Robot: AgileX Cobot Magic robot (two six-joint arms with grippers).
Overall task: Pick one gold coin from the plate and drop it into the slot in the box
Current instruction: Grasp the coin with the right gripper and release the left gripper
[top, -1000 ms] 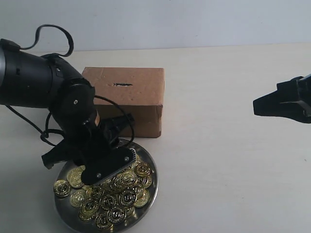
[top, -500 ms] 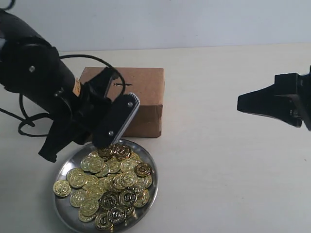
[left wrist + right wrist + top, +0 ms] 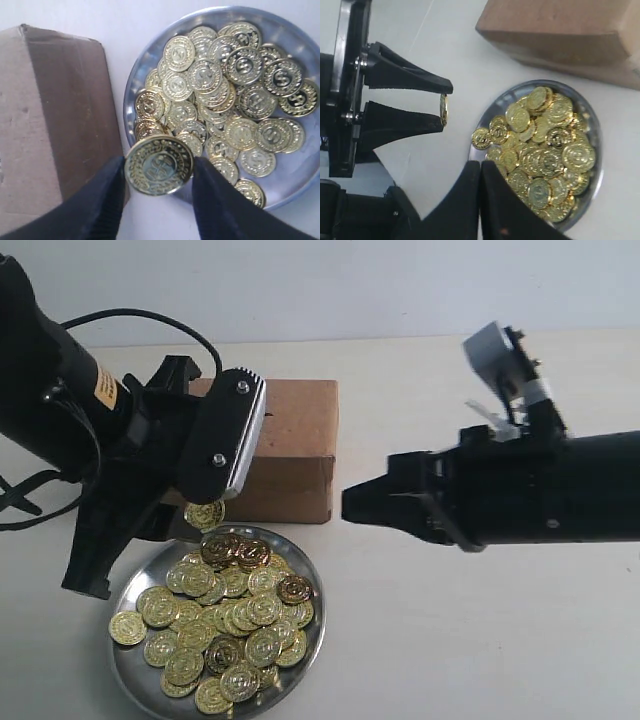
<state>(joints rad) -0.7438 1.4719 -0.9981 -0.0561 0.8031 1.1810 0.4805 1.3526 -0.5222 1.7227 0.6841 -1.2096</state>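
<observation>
The left claw [image 3: 443, 108] pinches one small round gold coin [image 3: 159, 165] across its rim, a black fingertip on each side and the embossed face open to the wrist camera. The coin hangs clear of the heap of gold coins [image 3: 232, 612], over the far edge of the round shiny silver metal plate [image 3: 300, 169] and just in front of the near face of the plain brown cardboard box [image 3: 295, 440].

The right claw [image 3: 480, 169] is pressed together and empty. It hovers above the pale worktop [image 3: 450, 640], to the right of the plate and the box.

The coin looks thin, stiff and light, and its polished metal is probably slippery. Held at only two points on the rim, it could swivel or slip out if jolted. This hold suits the drop, though, since a free edge can go down into the narrow slot. The slot itself seems to be hidden behind the left claw in the exterior view, so I cannot judge the alignment.
</observation>
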